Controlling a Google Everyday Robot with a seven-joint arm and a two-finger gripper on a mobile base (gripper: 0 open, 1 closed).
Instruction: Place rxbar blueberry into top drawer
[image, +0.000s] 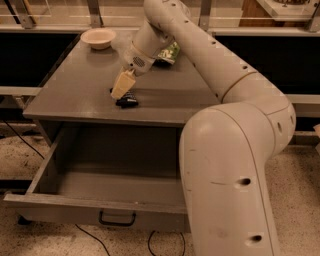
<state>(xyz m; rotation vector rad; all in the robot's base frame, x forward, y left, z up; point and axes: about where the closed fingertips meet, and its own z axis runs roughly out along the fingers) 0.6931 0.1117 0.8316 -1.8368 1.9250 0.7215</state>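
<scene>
- The robot's white arm (235, 150) reaches in from 5 o'clock, its gripper (122, 86) lowered to the grey tabletop (70, 95).
- The gripper's tip is right over the rxbar blueberry (128, 101); whether it grips the bar cannot be told.
- The dark bar lies flat near the tabletop's centre, toward the 6 o'clock edge.
- Below, the top drawer (95, 209) stands pulled open, its handle (117, 219) at 6 o'clock.
- A pale bowl (98, 38) sits at 11 o'clock and a green bag (170, 52) at 12 o'clock, partly behind the arm.
</scene>
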